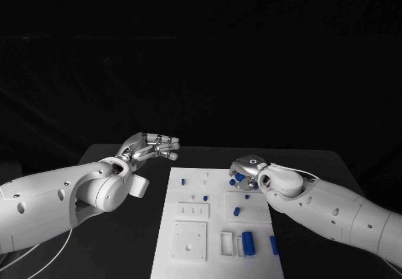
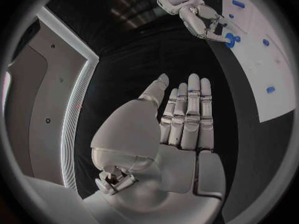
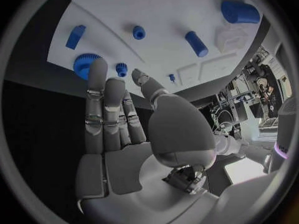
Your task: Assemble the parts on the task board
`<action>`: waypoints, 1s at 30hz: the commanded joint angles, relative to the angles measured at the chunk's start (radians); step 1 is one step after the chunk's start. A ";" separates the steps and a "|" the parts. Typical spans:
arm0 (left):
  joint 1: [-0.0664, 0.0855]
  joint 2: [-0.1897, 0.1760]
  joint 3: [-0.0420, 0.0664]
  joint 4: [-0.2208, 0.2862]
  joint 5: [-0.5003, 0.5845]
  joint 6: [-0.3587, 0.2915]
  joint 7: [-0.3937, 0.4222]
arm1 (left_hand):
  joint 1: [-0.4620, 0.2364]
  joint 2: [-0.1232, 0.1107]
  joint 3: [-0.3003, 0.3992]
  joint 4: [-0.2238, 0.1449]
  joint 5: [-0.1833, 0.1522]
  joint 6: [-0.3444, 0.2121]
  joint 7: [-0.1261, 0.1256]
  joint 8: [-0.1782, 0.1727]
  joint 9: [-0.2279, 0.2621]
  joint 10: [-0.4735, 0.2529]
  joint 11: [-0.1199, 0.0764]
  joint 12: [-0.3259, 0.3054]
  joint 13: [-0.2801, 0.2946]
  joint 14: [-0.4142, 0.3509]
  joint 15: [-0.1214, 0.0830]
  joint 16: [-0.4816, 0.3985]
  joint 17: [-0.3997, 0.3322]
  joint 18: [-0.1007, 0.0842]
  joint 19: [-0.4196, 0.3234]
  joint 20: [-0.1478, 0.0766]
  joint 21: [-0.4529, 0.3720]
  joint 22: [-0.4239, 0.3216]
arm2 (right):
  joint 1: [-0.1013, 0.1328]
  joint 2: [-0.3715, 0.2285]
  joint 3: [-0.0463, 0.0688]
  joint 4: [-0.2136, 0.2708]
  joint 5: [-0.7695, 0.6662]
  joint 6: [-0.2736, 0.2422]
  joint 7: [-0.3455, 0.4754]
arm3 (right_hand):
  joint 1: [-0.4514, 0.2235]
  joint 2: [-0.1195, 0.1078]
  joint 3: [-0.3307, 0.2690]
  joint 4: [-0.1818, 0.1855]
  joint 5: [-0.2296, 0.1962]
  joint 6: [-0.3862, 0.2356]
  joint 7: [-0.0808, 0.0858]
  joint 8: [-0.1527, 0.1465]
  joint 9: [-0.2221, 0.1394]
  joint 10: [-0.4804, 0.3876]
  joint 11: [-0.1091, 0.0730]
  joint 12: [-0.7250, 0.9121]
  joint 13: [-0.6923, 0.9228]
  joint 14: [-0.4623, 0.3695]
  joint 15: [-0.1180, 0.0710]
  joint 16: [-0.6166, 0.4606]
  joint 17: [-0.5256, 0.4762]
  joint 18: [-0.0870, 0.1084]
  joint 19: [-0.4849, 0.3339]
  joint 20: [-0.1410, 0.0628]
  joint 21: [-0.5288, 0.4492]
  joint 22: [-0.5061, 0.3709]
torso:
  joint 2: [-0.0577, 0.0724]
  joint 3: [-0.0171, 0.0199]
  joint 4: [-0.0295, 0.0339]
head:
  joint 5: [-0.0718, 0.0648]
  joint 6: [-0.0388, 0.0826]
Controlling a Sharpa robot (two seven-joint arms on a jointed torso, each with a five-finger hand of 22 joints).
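The task board is the long white plate in the middle of my black counter, and small blue parts lie on it here and there. I see a thick blue cylinder near the close end, with a thin blue bar just beside it toward my right arm. A short blue peg lies near the middle, and a tiny blue peg stands near the far end on my left side. My left hand is up above the counter, off the far left corner of the board, and it holds nothing. Its fingers are straight and close side by side. My right hand is at the far right edge of the board, right by a blue gear. In the right wrist view the fingertips cover part of that gear, but I cannot tell if the hand grips it.
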State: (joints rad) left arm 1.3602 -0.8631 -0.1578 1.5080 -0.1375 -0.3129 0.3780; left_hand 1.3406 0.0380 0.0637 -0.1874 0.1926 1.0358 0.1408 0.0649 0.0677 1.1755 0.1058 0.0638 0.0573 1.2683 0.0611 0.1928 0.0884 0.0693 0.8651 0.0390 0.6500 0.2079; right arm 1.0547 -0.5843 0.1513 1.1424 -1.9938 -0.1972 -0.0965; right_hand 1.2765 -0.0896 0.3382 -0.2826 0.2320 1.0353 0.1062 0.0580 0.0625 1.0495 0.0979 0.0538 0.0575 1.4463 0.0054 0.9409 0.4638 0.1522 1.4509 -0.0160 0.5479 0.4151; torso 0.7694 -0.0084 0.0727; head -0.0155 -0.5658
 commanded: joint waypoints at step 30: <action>0.003 0.004 0.002 -0.005 0.000 0.000 0.005 | -0.012 0.001 -0.008 0.016 0.000 -0.019 0.003 -0.002 -0.001 -0.012 0.002 -0.005 0.002 -0.004 0.000 0.006 -0.002 -0.010 0.015 0.003 -0.012 -0.019 | -0.001 0.008 0.001 -0.012 -0.030 -0.021 0.008 | -0.039 -0.008 0.189 0.001 -0.055 0.041 0.008 0.003 -0.001 0.046 0.002 0.003 0.000 -0.007 -0.001 0.019 -0.005 0.015 -0.011 -0.002 -0.012 0.104 | 0.047 -0.0017 0.0026 | -0.003 0.020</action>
State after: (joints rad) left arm 1.3614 -0.8610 -0.1571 1.5014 -0.1381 -0.3184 0.3765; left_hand 1.3367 0.0421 0.0538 -0.1775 0.1926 1.0251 0.1444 0.0648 0.0675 1.1720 0.1093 0.0638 0.0581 1.2683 0.0611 0.1928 0.0876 0.0695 0.8722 0.0391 0.6414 0.1906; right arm 1.0545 -0.5784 0.1518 1.1317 -2.0079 -0.2142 -0.0940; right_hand 1.2476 -0.0946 0.5233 -0.2814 0.1811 1.0712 0.1133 0.0580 0.0623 1.0921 0.0982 0.0538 0.0574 1.4465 0.0052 0.9546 0.4595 0.1530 1.4471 -0.0195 0.5403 0.5184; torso 0.8134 -0.0097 0.0737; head -0.0172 -0.5482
